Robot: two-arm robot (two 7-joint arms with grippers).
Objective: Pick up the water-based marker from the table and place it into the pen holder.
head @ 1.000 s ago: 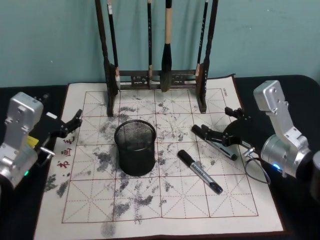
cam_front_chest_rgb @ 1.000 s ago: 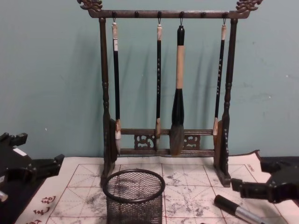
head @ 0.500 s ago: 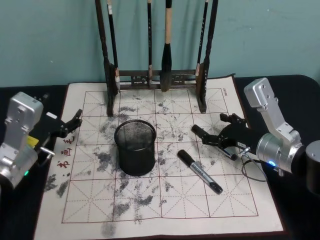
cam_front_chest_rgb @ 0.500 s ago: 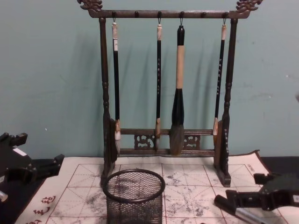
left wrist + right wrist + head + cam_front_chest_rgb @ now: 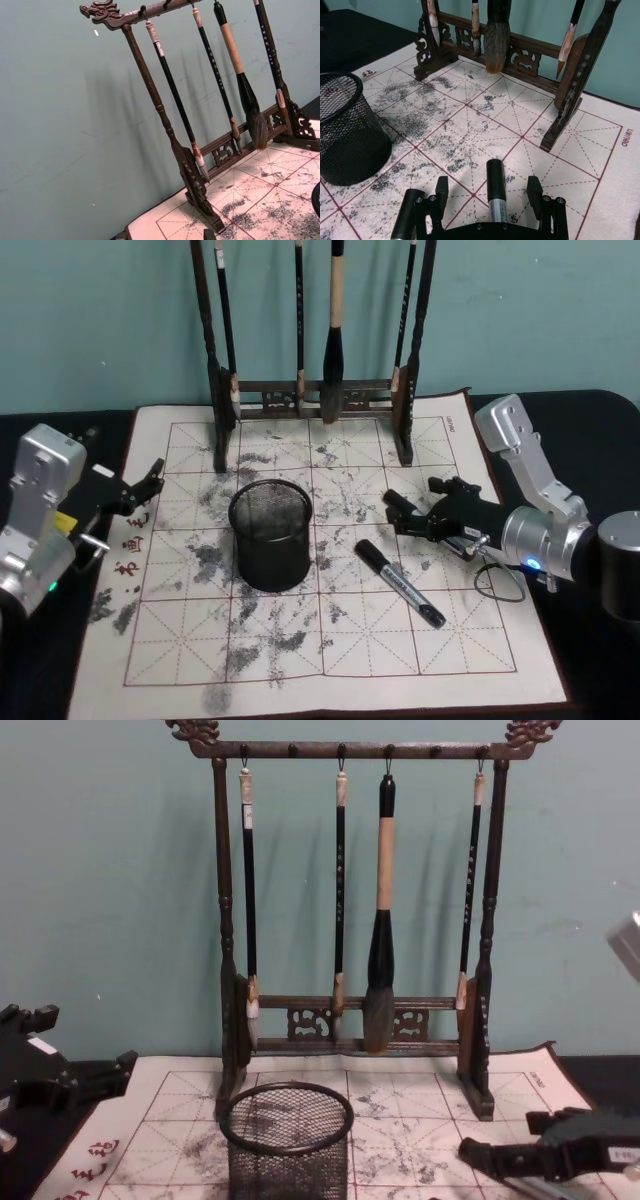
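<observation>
- Black desk (image 5: 590, 420), ink-stained calligraphy mat (image 5: 330, 640).
- Right gripper (image 5: 488, 181) low, jaws wide and empty, straddling water-based marker (image 5: 496, 196) lying on mat, right of mesh pen holder (image 5: 270, 540).
- Left gripper (image 5: 140, 488) parked left, jaws apart.

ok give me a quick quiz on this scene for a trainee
1. True or false: the right pincer is shut on a marker.
2. How many brushes hang on the rack? A two, B four, C six.
3. Fill in: the left pincer hovers at the mat's ___ edge.
Key: 1 false, it is open, astride the marker; 2 B; 3 left.
</observation>
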